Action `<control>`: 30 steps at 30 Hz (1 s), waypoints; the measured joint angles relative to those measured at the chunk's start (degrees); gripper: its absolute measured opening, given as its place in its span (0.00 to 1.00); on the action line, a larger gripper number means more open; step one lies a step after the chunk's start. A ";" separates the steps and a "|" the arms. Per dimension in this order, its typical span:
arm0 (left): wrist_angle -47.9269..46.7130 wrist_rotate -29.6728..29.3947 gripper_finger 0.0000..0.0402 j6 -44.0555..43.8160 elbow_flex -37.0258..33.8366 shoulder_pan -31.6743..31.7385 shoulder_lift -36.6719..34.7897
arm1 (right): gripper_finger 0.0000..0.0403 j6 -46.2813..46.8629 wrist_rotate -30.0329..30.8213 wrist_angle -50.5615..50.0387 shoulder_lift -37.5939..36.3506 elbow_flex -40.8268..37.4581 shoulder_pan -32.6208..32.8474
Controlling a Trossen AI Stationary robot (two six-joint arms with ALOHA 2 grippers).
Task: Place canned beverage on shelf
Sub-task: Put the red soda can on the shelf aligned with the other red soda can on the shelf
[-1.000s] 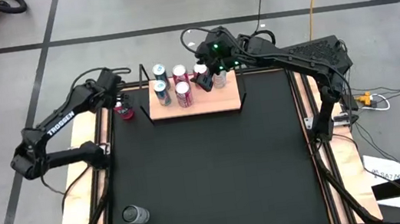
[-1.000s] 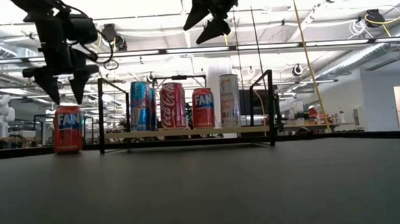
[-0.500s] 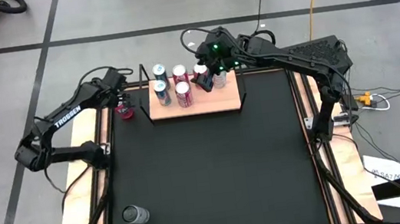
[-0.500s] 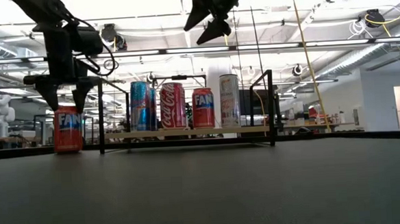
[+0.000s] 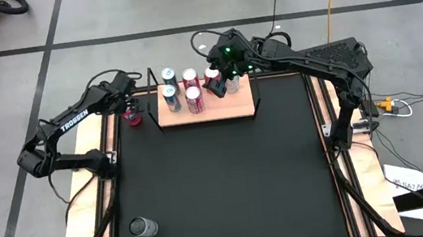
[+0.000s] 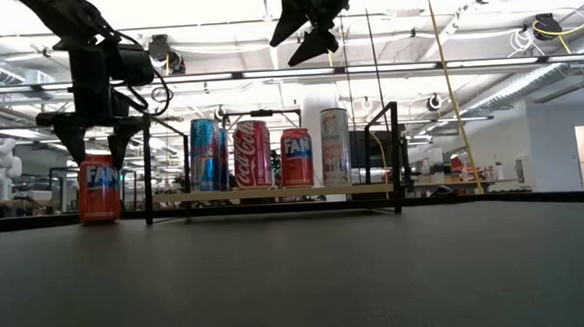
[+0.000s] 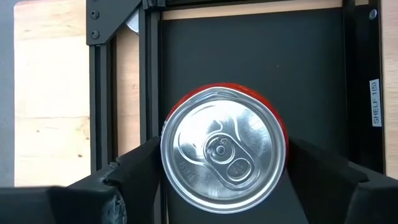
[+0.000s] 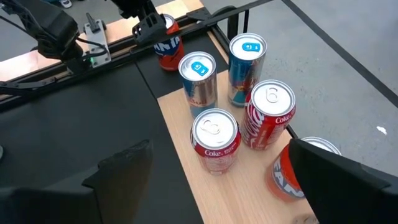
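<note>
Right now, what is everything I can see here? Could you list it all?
shelf: one, light wood with black rods, far edge of table
blue cans: two, blue and silver, on shelf
Coke cans: two, red, on shelf
shelf Fanta can: one, orange-red, on shelf
tall can: one, silver-white, on shelf
loose Fanta can: one, orange-red, on table left of shelf
grey can: one, table's near left corner
table: one, black top
left hand: dark, open, fingers either side of loose Fanta can's top
right hand: dark, open, above shelf

arm (image 5: 73,125): TROSSEN | sticker (image 7: 375,102): SHELF 1(5) | can (image 8: 215,149): Coke
</note>
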 joint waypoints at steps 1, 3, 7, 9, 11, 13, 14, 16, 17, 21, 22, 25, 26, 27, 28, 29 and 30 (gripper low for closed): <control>-0.02 0.00 0.74 0.00 0.00 0.00 0.02 | 0.90 0.00 0.00 -0.16 0.00 0.00 0.00; -0.04 -0.02 0.70 0.00 -0.02 0.00 0.02 | 0.90 0.02 0.00 -0.72 0.00 0.00 0.00; -0.05 -0.55 0.64 0.02 -0.08 0.00 -0.46 | 0.90 0.04 0.00 -1.66 0.00 0.00 0.00; -0.37 -0.63 0.63 0.04 -0.08 0.00 -1.64 | 0.90 0.04 0.00 -2.07 -0.17 -0.02 0.00; -1.70 -0.57 0.63 0.04 0.14 0.05 -3.06 | 0.90 0.16 0.00 -1.91 -0.40 -0.02 0.04; -4.53 -0.68 0.63 0.23 1.55 0.07 -5.18 | 0.90 0.47 0.00 -2.02 -1.00 -0.04 0.04; -5.18 -0.81 0.63 0.47 2.31 0.05 -6.23 | 0.90 0.47 -0.02 -1.74 -1.39 -0.04 0.04; -6.79 -1.40 0.63 1.05 3.59 0.02 -7.86 | 0.90 0.48 -0.02 -1.51 -2.40 -0.04 0.07; -8.29 -1.39 0.63 1.74 4.23 0.02 -8.78 | 0.90 0.48 -0.02 -1.41 -2.91 -0.04 0.07; -13.97 0.05 0.63 3.74 7.57 -0.64 -11.67 | 0.90 0.50 0.00 -1.56 -5.04 -0.04 0.07; -15.02 0.59 0.63 4.31 8.57 -1.08 -12.16 | 0.90 0.50 0.00 -1.85 -5.69 -0.04 0.07; -19.49 1.92 0.63 4.81 12.14 -2.89 -13.58 | 0.90 0.50 0.00 -2.76 -7.77 -0.04 0.07; -20.59 2.19 0.63 4.81 13.50 -3.62 -13.91 | 0.90 0.50 0.00 -3.21 -8.52 -0.04 0.04; -21.21 2.27 0.63 4.80 14.96 -4.40 -14.25 | 0.90 0.49 0.04 -3.80 -9.17 -0.04 0.04; -21.68 2.31 0.63 4.77 16.48 -5.30 -14.48 | 0.90 0.50 0.04 -4.33 -9.78 -0.04 0.04; -22.37 2.34 0.63 4.72 18.21 -6.19 -14.55 | 0.90 0.49 0.06 -5.31 -10.37 -0.04 0.04; -23.25 2.40 0.63 4.74 19.89 -7.05 -14.56 | 0.90 0.47 0.07 -6.50 -10.89 -0.04 0.04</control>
